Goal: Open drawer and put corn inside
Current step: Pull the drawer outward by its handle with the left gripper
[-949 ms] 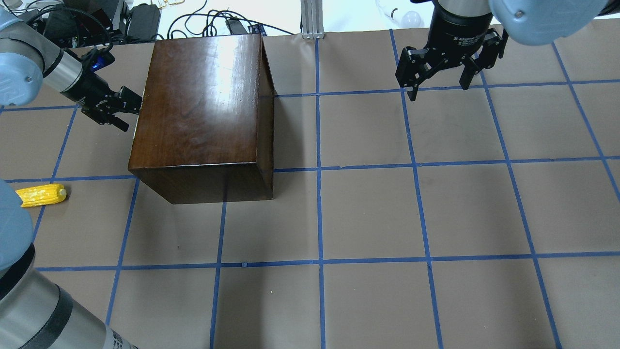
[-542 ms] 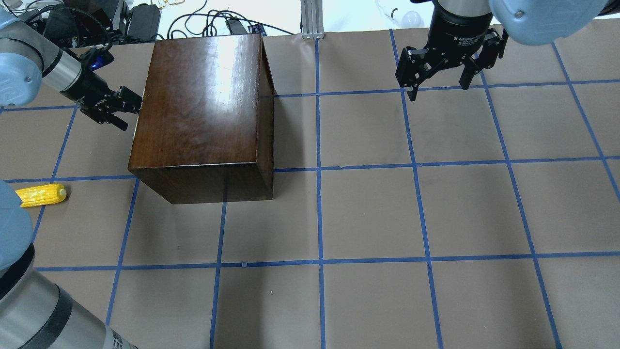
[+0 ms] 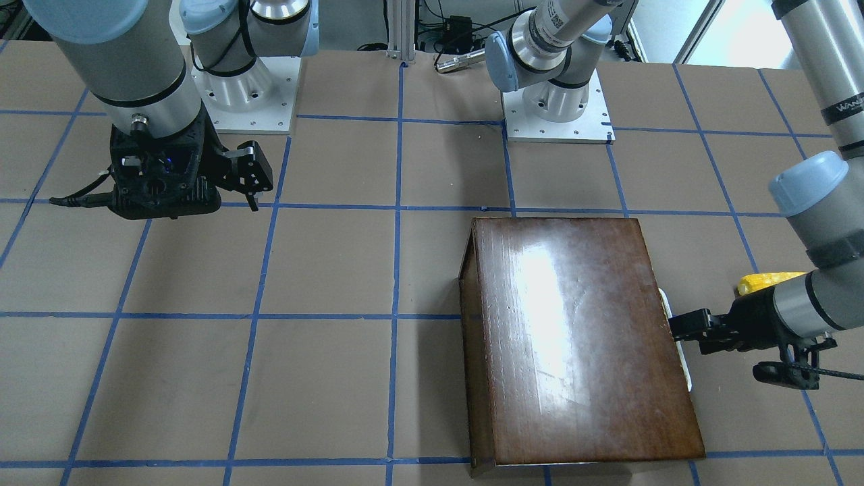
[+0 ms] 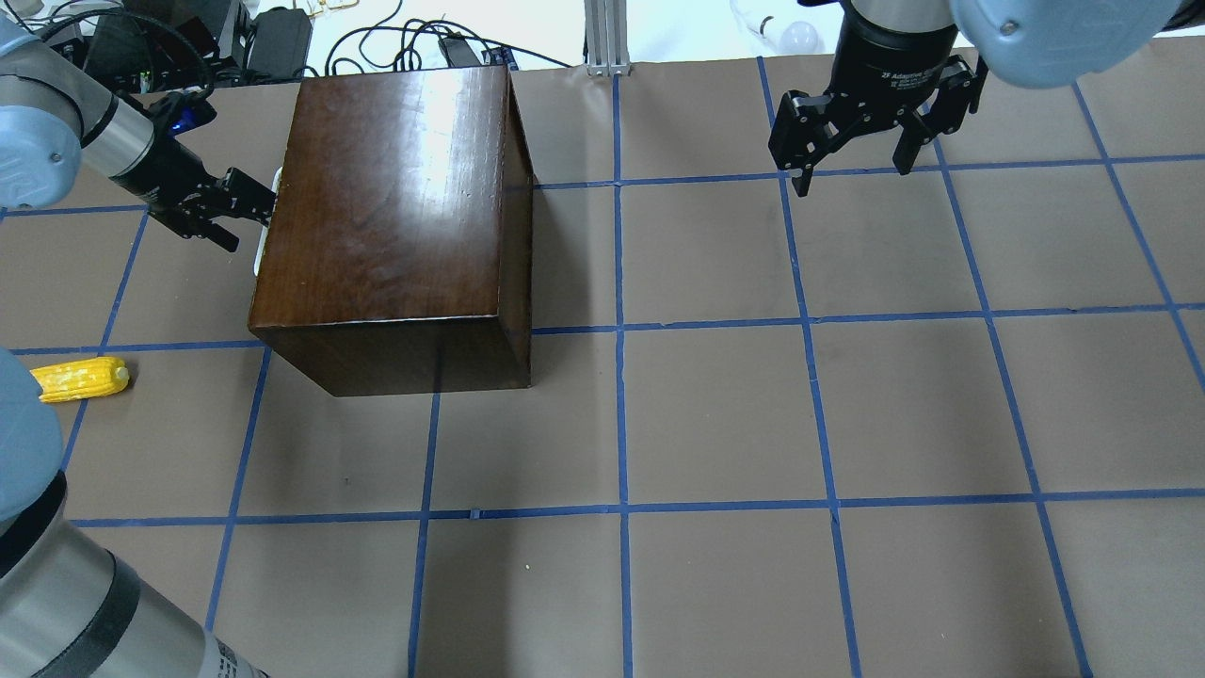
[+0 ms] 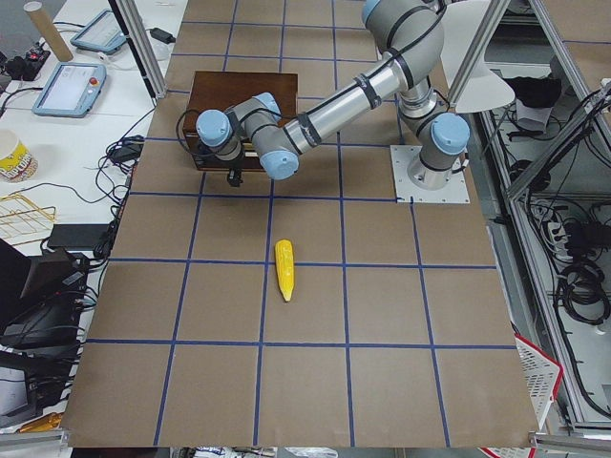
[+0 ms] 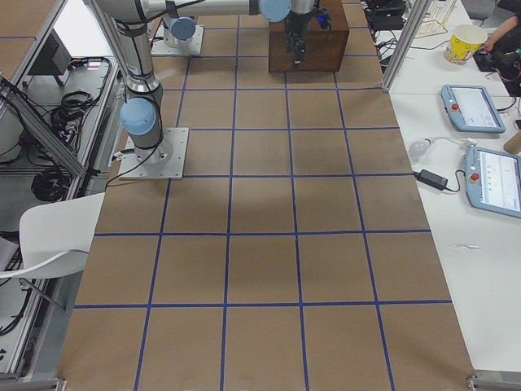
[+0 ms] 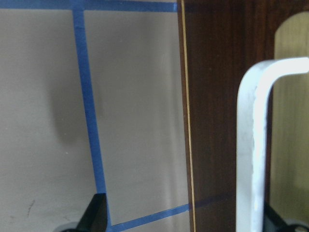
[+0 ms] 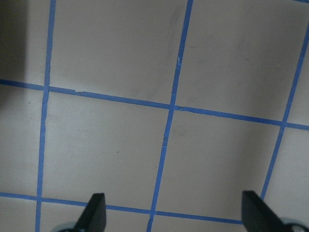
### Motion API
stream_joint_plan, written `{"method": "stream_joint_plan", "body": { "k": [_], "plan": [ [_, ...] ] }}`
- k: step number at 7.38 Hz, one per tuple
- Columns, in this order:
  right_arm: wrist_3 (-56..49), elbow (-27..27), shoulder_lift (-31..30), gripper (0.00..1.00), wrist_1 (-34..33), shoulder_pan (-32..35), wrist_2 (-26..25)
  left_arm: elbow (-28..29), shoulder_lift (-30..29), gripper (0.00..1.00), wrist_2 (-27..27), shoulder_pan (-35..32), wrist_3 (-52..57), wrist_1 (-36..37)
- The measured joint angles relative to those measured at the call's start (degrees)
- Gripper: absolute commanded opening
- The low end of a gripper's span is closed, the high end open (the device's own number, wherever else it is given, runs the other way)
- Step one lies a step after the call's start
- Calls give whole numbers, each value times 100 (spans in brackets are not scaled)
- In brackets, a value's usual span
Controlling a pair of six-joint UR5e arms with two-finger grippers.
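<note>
Left gripper [image 4: 249,212] astride pale handle [image 7: 251,145], dark drawer [image 7: 215,121]

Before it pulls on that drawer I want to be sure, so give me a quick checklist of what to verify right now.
1. The handle sits between the fingers of the left hand: ok.
2. Left hand closed on handle: not ok, fingers apart.
3. The drawer open: not ok, no tray showing beside the box.
4. The corn lying free, untouched: ok.
5. The right hand away from box: ok, open.
</note>
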Motion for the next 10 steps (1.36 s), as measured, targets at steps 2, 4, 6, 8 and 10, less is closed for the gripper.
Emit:
{"method": "stream_joint_plan", "body": {
  "k": [2,4,6,8,10],
  "plan": [
    [2,0,0,100,-4,0,0,19,10,100,47,17,16,18],
    [-1,0,0,100,-3,0,0,51,12,100,51,59,25,15],
    [-2,0,0,100,-2,0,0,60,6,100,43,161,34,14],
    [-2,0,0,100,-2,0,0,111,-26,100,38,261,55,17],
    [0,0,0,100,2,0,0,213,-89,100,43,347,95,13]
  ]
}}
